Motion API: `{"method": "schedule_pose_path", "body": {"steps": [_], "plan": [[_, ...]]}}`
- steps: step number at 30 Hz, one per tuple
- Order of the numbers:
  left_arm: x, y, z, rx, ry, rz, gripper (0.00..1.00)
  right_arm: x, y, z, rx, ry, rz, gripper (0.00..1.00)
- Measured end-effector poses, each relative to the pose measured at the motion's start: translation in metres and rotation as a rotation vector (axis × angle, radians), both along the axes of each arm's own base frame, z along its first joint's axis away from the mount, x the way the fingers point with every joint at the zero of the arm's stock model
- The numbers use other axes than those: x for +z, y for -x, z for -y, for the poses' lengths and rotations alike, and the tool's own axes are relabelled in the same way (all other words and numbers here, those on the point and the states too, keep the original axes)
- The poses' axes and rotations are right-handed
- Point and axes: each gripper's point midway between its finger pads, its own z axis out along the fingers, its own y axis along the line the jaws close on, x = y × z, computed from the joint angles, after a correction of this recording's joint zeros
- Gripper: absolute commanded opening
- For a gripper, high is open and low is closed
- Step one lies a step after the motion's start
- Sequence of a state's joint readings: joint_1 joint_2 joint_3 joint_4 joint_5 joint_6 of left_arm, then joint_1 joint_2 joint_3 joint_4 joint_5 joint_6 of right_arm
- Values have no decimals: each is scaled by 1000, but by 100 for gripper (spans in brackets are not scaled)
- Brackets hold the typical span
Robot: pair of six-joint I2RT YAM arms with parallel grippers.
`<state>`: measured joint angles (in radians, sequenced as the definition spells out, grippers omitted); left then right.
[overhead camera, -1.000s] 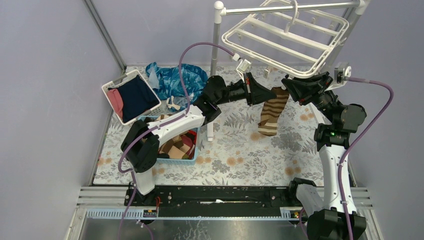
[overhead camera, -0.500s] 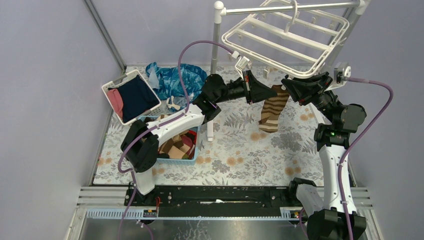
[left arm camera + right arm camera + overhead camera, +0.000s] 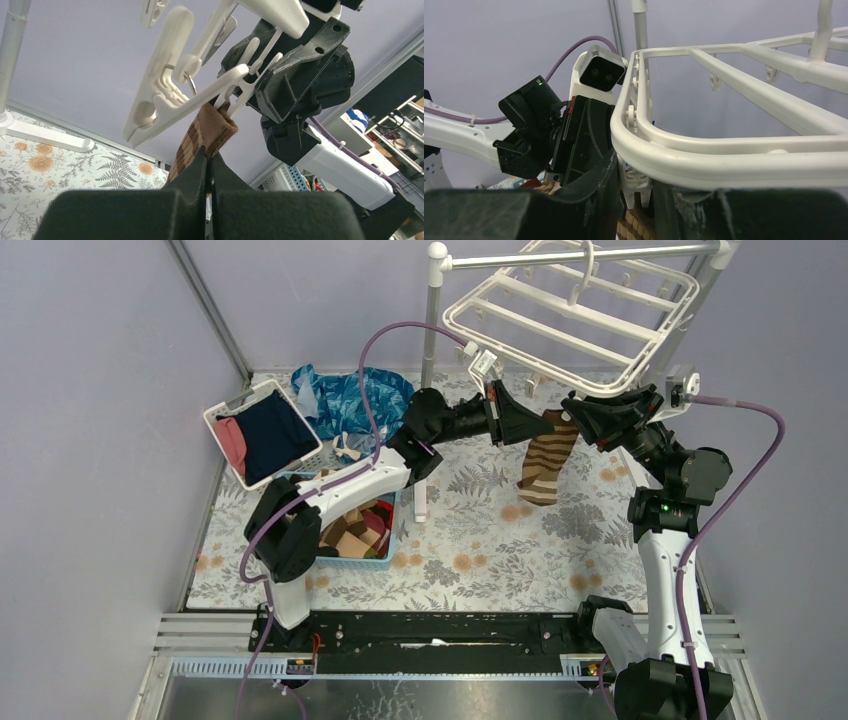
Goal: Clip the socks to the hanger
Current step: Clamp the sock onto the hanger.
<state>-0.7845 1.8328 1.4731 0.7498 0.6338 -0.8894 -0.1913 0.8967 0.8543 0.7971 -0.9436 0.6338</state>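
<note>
Risk: sock [image 3: 545,465] cuff, clamped in my left hand [image 3: 209,167] just under the hanger [image 3: 540,366], may miss the clip [image 3: 630,192] my right hand [image 3: 583,410] squeezes; slight misalignment lets its jaws close on nothing.

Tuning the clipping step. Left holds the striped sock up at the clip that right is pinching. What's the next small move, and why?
Probably ease the left gripper up slightly, pushing the striped sock cuff deeper into the clip before the right gripper lets go. The cuff sits right at the clip's mouth, and whether it is in far enough is unclear.
</note>
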Motion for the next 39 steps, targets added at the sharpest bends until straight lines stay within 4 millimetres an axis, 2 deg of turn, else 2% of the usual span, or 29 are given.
{"method": "schedule_pose_path", "body": {"steps": [17,22,26,34,37,39], "plan": [[12,4,-5,-68,63,-59,0,-3,0,-1,6,12,-1,14],[12,2,-2,-75,72,-65,0,-3,0,-1,7,13,0,18],[13,2,-2,-75,73,-65,0,-3,0,-2,6,16,3,35],[9,-2,-4,-62,69,-70,35,-11,3,-6,35,42,-5,83],[-1,-4,-8,-44,50,-86,46,-15,8,-9,56,65,-11,93],[-10,-4,-13,-23,32,-96,52,-18,13,-11,69,85,-14,95]]}}
